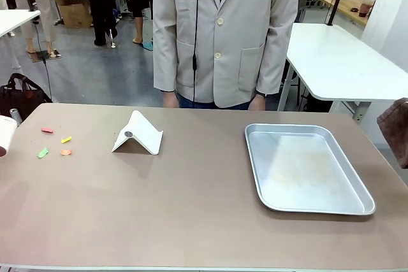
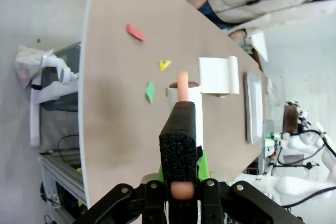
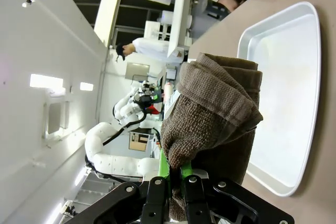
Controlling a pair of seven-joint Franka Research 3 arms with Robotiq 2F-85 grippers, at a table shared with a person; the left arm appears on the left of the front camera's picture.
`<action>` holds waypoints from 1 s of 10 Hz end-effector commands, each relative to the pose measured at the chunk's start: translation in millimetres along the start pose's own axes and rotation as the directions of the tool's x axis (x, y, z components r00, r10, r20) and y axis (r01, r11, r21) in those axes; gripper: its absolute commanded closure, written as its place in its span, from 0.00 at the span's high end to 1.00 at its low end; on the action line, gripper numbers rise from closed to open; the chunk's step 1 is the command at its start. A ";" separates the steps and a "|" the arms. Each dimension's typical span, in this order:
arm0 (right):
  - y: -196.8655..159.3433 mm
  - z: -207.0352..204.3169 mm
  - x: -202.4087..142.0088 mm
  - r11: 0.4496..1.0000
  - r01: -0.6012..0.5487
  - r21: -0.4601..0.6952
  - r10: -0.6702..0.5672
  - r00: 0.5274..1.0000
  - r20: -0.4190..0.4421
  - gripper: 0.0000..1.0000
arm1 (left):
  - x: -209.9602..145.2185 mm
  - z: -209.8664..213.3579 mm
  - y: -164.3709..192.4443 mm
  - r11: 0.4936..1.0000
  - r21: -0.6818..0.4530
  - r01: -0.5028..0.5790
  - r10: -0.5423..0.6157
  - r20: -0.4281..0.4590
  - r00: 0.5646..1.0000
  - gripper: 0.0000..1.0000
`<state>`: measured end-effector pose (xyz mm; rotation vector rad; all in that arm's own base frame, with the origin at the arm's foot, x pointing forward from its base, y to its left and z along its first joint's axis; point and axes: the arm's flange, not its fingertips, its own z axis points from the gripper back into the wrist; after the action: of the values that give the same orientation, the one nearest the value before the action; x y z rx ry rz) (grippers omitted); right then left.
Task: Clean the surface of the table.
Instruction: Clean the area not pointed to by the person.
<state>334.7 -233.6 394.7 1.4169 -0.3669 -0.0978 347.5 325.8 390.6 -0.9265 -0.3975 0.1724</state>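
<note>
Brown-grey and smooth, the big flat table point(image 1: 191, 208) took up the whole near part of the front view, from one side to the other. Four small paper bits lay close together on its left part: a red bit point(image 1: 46, 130), a yellow bit point(image 1: 65, 139), a green bit point(image 1: 43, 153) and an orange bit point(image 1: 65, 152). Just to the right of them stood a white folded card stand point(image 1: 137, 135). It was shaped like a little tent and had a dark round dot on its side. On the right part of the table lay a shiny flat metal tray point(image 1: 252, 164) with faint pale smudges on its bottom.

At the far side stood a person in a light beige jacket point(image 1: 223, 30), with both hands down by the table's far edge. Behind, to the right, was a white-topped table point(image 1: 344, 62).

The left gripper point(image 2: 180, 187) was at the table's left end. Its fingers were squeezed onto a white roller point(image 2: 172, 94) with a peach-coloured handle. A black spongy block point(image 2: 181, 145) sat on the roller just ahead of the fingers. The roller pointed toward the table's far side, with the card stand off to its right.

The right gripper point(image 3: 178, 174) was at the table's right end, beside the tray. It was pinching a brown towel cloth point(image 3: 215, 108), which was folded and bunched up above its fingers.
</note>
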 end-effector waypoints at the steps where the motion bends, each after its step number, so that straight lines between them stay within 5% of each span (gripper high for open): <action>1: 3.1 1.4 -1.9 1.000 -0.005 0.018 0.005 1.000 0.000 0.09 | 7.7 -12.1 -4.4 0.997 0.037 -0.066 0.066 0.002 0.998 0.23; 10: 3.1 1.4 -1.9 1.000 -0.005 0.018 0.005 1.000 0.000 0.09 | 26.3 -60.7 14.3 0.979 0.141 -0.150 0.151 0.009 0.989 0.23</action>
<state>334.6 -233.6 394.5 1.4172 -0.3666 -0.0980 395.0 306.8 356.6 -0.8390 -0.3082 0.3066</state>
